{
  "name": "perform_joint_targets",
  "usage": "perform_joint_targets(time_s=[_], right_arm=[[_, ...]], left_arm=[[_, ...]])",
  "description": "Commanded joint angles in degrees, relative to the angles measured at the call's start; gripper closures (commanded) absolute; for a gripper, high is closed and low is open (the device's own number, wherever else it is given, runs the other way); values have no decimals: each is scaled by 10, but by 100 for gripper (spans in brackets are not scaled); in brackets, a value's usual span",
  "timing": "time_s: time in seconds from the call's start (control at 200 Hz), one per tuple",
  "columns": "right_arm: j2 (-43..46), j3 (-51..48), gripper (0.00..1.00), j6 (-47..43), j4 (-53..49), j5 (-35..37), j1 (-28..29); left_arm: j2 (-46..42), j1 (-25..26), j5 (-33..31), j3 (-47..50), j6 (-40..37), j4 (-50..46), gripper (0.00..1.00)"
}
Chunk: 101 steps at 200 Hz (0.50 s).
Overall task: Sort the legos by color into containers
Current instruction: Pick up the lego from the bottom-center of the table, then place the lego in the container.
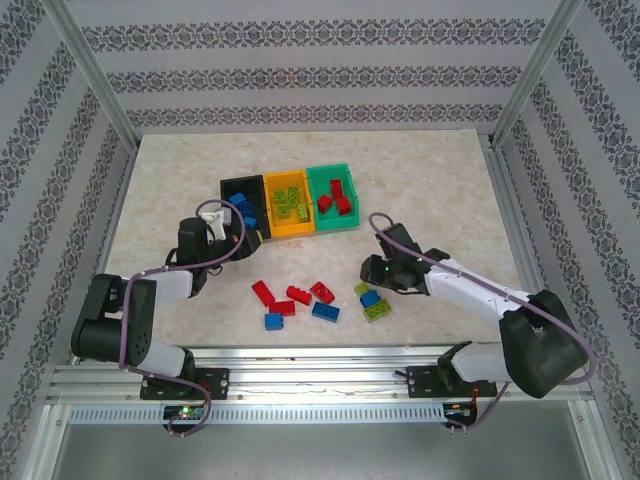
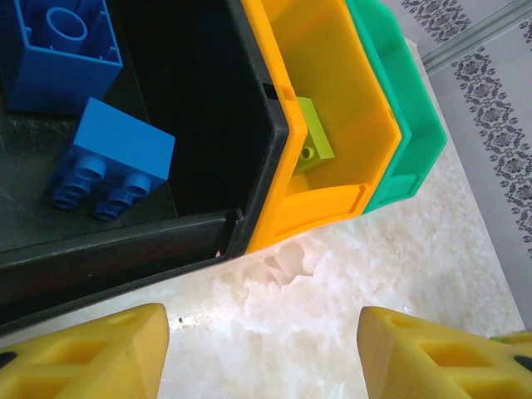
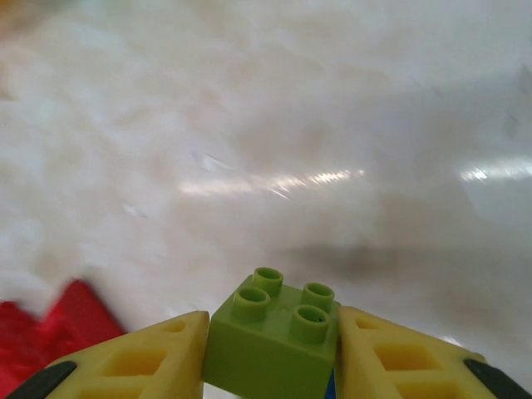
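Right gripper (image 3: 271, 366): clenched on lime brick (image 3: 274, 332). Left gripper (image 2: 262, 353): released, empty, beside black bin (image 2: 116, 253) holding blue bricks (image 2: 112, 162).

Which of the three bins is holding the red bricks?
The green bin, at the right end of the row; red bricks lie inside. The middle orange-yellow bin holds lime bricks, the black bin blue bricks.
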<state>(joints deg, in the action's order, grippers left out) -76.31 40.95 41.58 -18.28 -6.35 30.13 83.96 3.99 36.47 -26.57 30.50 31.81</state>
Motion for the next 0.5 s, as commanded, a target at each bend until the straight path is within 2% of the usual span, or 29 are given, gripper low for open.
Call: perform_joint_targets(time_s=[0.0, 0.185, 0.385, 0.5], right_arm=[[-44, 62, 61, -23, 70, -35, 6], [-186, 209, 61, -39, 137, -81, 31], [-337, 415, 60, -57, 132, -129, 32], [-415, 526, 56, -64, 109, -138, 25]], left_arm=[[1, -8, 10, 3, -1, 18, 39], [-5, -10, 7, 6, -2, 18, 38], [-13, -10, 1, 6, -8, 10, 38], [-19, -10, -1, 7, -10, 5, 38]])
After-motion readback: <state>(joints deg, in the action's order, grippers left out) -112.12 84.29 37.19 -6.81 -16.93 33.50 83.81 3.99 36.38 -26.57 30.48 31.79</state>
